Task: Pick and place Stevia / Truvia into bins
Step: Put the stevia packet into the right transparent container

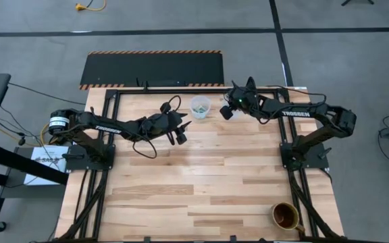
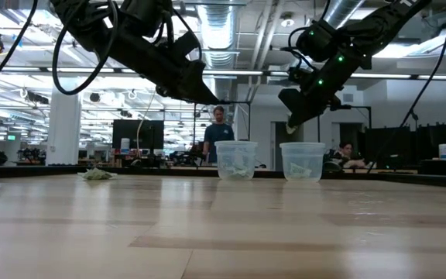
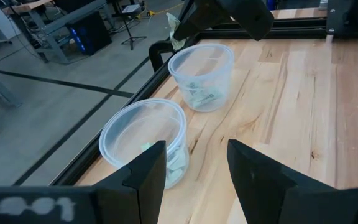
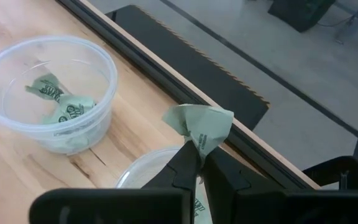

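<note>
Where the low view looks level across the counter (image 2: 231, 232), a small heap of spare sweetener packets (image 2: 97, 175) lies nearest, off to one side on the bare wood; behind it stand the two clear cups, the left cup (image 2: 236, 160) and the right cup (image 2: 303, 161), close together near the counter's far edge, each already holding a few green-and-white packets.

The right hand (image 4: 197, 163) is clamped on a crumpled green packet (image 4: 199, 127), its fingers pinched together on the packet's lower edge so that the paper sticks up past the tips; it hangs in the air above the right cup, whose rim (image 4: 151, 165) shows directly under the fingers in the right wrist view. From above, the right hand (image 1: 227, 111) covers that cup almost wholly, so the packet lies nearly straight over the opening, perhaps slightly toward its left rim; the release probably needs little more than a small drop and a parting of the fingers.

The left hand (image 3: 194, 168) waits with its fingers apart and empty, just short of the left cup (image 3: 144, 146); in the high view the left hand (image 1: 179, 132) sits beside that cup (image 1: 200, 106).

Farther off, beyond the counter, people stand and sit in the room.
</note>
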{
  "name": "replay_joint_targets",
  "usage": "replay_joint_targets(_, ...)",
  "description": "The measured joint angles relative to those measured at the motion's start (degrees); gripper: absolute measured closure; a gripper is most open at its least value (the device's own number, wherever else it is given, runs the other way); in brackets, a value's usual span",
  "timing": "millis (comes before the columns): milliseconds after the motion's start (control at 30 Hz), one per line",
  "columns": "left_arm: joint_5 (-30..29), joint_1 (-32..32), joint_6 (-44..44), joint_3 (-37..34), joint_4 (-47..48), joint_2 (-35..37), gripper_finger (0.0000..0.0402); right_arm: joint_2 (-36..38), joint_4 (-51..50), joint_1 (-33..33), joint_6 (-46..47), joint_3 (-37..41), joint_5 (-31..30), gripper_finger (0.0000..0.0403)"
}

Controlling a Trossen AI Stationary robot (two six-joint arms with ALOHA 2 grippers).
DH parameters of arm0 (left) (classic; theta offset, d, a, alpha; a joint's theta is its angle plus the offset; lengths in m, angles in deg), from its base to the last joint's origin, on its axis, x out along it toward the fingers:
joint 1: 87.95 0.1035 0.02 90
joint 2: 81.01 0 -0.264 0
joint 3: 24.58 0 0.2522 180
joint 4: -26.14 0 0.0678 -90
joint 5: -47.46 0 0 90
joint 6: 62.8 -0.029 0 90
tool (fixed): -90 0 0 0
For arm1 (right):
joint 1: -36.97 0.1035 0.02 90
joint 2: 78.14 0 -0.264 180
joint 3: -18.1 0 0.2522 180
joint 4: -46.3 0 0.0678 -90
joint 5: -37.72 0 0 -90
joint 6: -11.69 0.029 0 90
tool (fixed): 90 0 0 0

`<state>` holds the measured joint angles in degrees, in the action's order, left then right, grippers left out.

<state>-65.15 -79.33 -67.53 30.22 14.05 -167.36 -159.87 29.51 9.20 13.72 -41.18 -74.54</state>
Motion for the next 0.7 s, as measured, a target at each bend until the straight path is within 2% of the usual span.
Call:
replay_joint_targets(200,-0.02,0.00,0.15,0.00,0.81,-0.02,0.0239,0.00,-1.06,0.03,0.01,0.00,1.63,0.0386)
replay_joint_targets(700,1.51,0.02,0.81,0.00,0.75,-0.02,0.0239,-0.02,-4.95,0.42,0.94,0.07,1.42,0.0372)
